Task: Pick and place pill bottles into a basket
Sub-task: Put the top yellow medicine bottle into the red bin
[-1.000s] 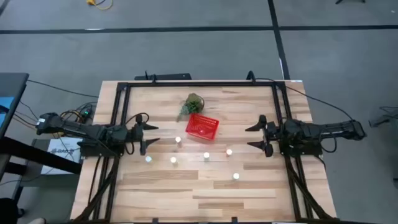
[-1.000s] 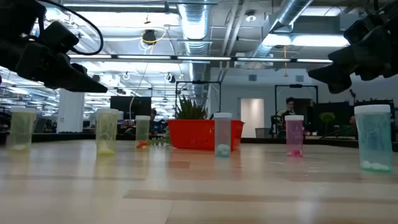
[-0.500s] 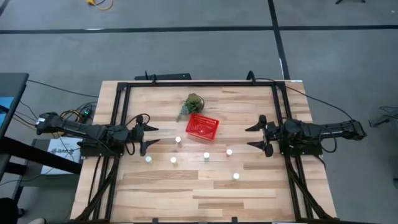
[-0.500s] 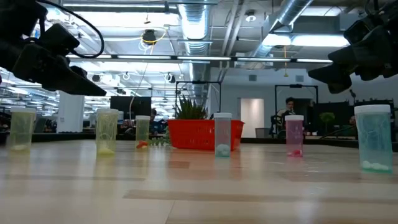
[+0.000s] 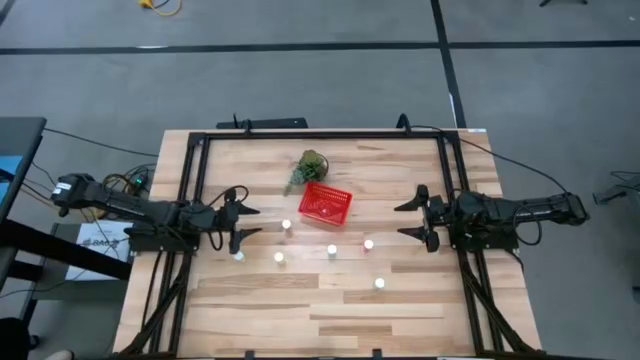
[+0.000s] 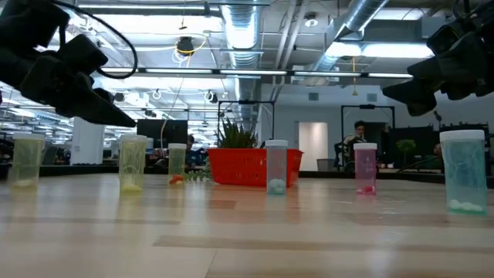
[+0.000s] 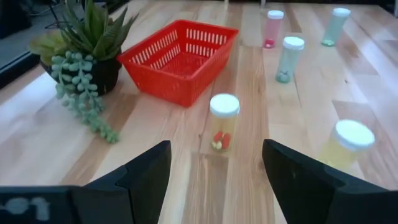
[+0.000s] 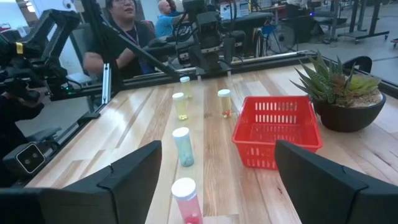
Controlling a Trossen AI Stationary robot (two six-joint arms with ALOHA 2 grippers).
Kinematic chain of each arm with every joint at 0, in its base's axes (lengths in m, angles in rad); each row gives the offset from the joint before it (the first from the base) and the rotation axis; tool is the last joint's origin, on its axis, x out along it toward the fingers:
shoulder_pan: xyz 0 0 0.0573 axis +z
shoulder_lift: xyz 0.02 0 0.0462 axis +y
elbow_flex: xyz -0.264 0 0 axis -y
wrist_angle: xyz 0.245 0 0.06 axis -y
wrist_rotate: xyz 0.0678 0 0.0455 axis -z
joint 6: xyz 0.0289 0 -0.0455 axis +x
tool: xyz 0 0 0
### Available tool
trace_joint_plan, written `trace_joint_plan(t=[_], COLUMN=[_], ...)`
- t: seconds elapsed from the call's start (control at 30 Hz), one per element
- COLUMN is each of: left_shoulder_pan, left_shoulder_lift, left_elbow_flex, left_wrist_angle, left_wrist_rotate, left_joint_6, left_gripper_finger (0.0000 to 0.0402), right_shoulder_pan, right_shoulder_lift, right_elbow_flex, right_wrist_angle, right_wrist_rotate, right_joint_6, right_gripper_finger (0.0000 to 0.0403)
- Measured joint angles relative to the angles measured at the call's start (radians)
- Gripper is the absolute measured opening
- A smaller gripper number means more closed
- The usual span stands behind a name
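Bottles (image 5: pixel 286 226) stand loose on the table in front of the red basket (image 5: pixel 325 204); the left gripper (image 5: pixel 241 221), fingers spread, should centre on the near red-pill bottle (image 7: pixel 224 122) and close low to avoid tipping it. The right gripper (image 5: pixel 419 218) waits, also spread. The basket's inside looks empty.

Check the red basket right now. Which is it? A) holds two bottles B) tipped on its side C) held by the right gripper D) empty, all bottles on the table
D: the basket sits upright with a bare floor, while the pill bottles stand on the table.
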Motion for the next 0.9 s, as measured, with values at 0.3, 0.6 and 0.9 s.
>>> trace_joint_plan(t=[0.3, 0.6, 0.9], left_shoulder_pan=[0.000, 0.020, 0.067], left_shoulder_lift=[0.287, 0.584, 0.764], left_elbow_flex=[0.158, 0.308, 0.408], left_wrist_angle=[0.005, 0.005, -0.001], left_wrist_rotate=[-0.034, -0.033, 0.028], left_joint_6=[0.000, 0.001, 0.013], left_gripper_finger=[0.0245, 0.0245, 0.0245], right_shoulder_pan=[0.000, 0.000, 0.000], right_shoulder_lift=[0.000, 0.000, 0.000], right_elbow_flex=[0.000, 0.000, 0.000], right_wrist_angle=[0.000, 0.000, 0.000], right_wrist_rotate=[0.000, 0.000, 0.000], right_joint_6=[0.000, 0.000, 0.000], right_gripper_finger=[0.0306, 0.0306, 0.0306])
